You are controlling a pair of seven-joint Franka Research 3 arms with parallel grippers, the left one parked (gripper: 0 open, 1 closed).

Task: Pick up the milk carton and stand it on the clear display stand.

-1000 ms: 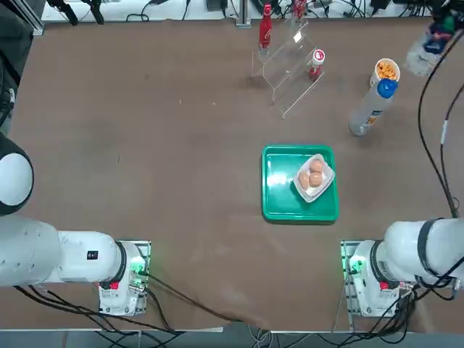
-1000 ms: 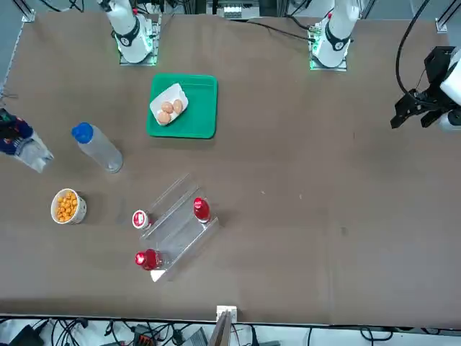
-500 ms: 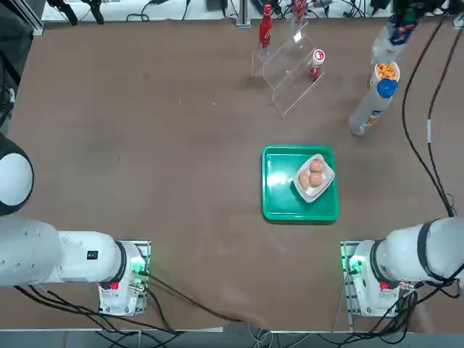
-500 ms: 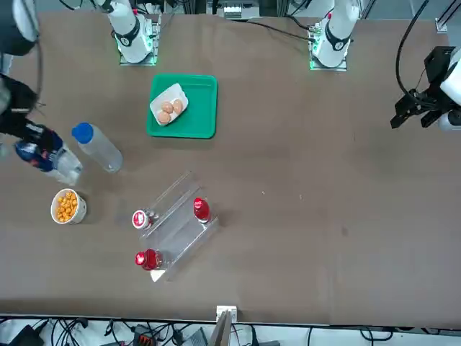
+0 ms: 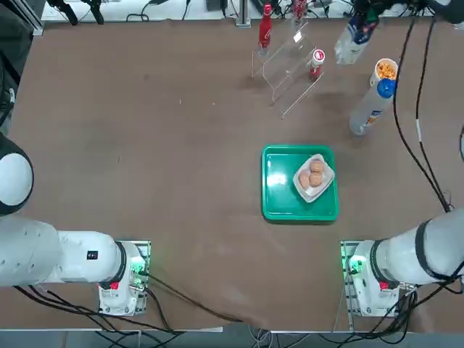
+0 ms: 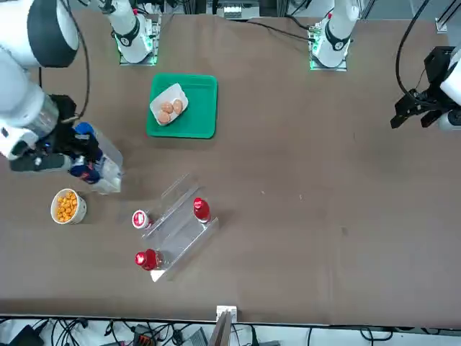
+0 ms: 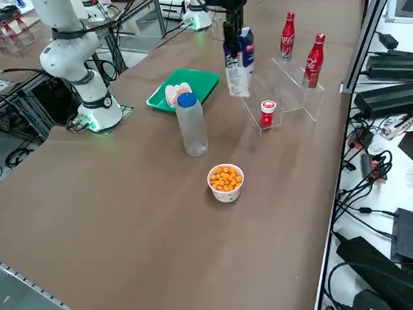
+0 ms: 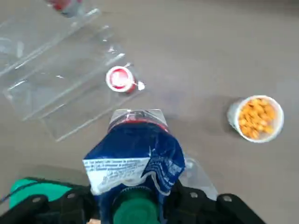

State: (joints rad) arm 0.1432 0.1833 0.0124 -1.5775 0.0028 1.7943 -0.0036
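Brown tabletop (image 5: 145,145) spreads wide under both arms, with cables and equipment along its far edge. My right arm reaches far across it, stretched out from its base, and the wrist points my tool (image 7: 233,29) straight down. That tool is pinching the milk carton (image 7: 239,61) at its top, one finger on each side of the round green cap (image 8: 135,207), so the carton hangs upright in the air, clear of the tabletop. From the side camera the carton is seen in front of the clear display stand (image 7: 293,84), on the side nearer my base, and not yet over it. From the wrist camera the stand (image 8: 60,93) lies below and beyond the carton, with a small red-topped can (image 8: 120,78) standing on its low step.

Two slim red bottles (image 7: 286,28) stand at the stand, one of them on its upper tier. Near the carton a tall clear bottle with blue cap (image 7: 190,126) stands upright, and a paper cup of orange snacks (image 7: 226,182) is beside it. Closer to my base lies the green tray (image 5: 279,203), which carries a white dish with eggs (image 5: 314,176).
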